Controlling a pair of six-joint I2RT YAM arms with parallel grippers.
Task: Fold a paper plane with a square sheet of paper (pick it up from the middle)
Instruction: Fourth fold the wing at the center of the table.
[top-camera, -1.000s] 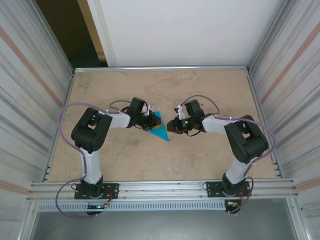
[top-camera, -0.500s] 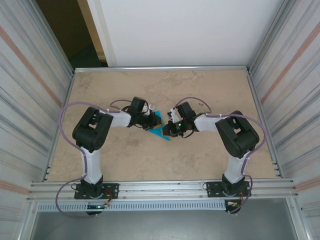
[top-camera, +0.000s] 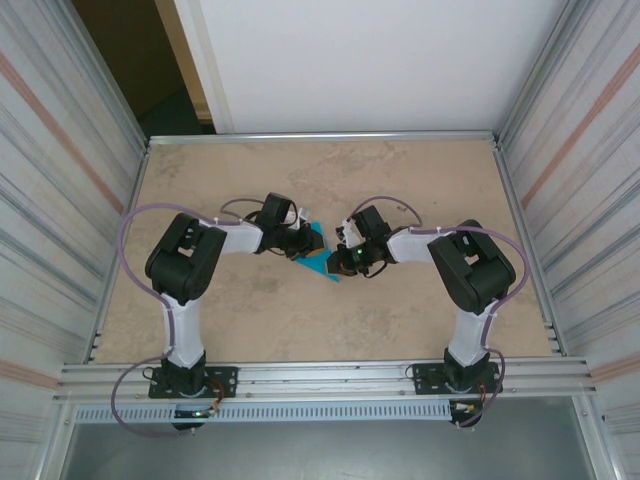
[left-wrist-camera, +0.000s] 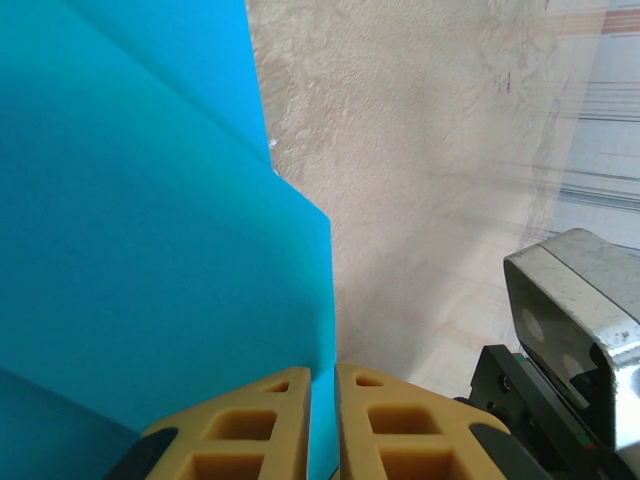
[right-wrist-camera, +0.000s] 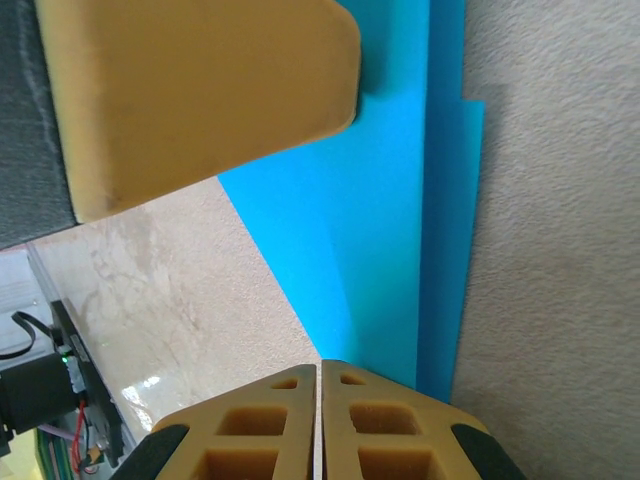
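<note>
1. In the top view, the sheet of paper (top-camera: 320, 264) lay on the table (top-camera: 400, 180), just left of the frame's centre.
2. The left gripper (top-camera: 299, 247) sat at the sheet's left side and the right gripper (top-camera: 339, 258) at its right side, facing each other across it.
3. The left arm's base (top-camera: 185, 380) stood at lower left and the right arm's base (top-camera: 455, 378) at lower right, both below the sheet.
4. In the left wrist view, the sheet covered the left half with bare table to its right. Its right edge ran down between the fingers (left-wrist-camera: 260, 435) at bottom centre.
5. In the right wrist view, the sheet lay centre-right, and its lower tip met the fingers (right-wrist-camera: 390, 440) at bottom centre.
</note>
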